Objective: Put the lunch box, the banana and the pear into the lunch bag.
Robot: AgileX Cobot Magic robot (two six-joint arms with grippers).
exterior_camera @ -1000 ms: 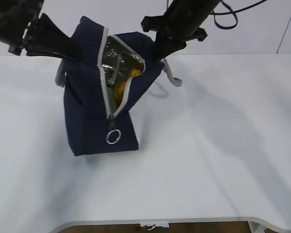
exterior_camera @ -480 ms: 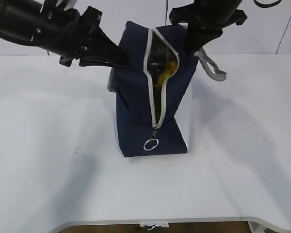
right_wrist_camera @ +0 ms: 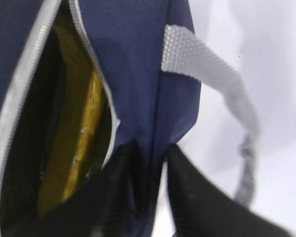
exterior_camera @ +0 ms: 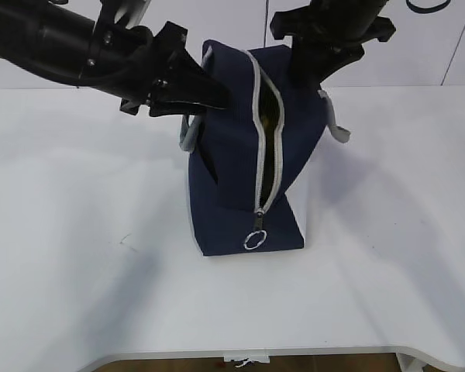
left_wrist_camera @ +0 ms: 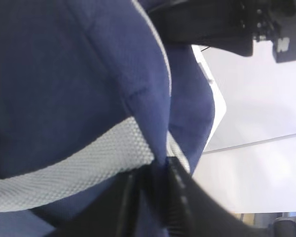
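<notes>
Exterior view: I've got the lunch bag (exterior_camera: pixel 244 186) standing upright on the table (exterior_camera: pixel 387 256), zipper slit narrow, ring pull (exterior_camera: pixel 254 241) low at the front. A second ago it stood farther left with the mouth gaping and silver lining showing; half a second ago it was upright but wider open. So the bag has been shifted to the right and the mouth is closing in. My left gripper (exterior_camera: pixel 205 93) sits at the bag's upper left side, right gripper (exterior_camera: pixel 314 66) at its top right edge.

Left wrist view: navy fabric and grey webbing handle (left_wrist_camera: pixel 69 170) fill the shot; the fingers straddle a fabric fold, slightly parted. Gripping or letting go, I cannot tell.

Right wrist view: the banana (right_wrist_camera: pixel 81 133) shows yellow inside the opening. Fingers sit either side of the bag's edge, a little apart; hold unclear. Lunch box and pear not visible, presumably inside. Packing looks about done.
</notes>
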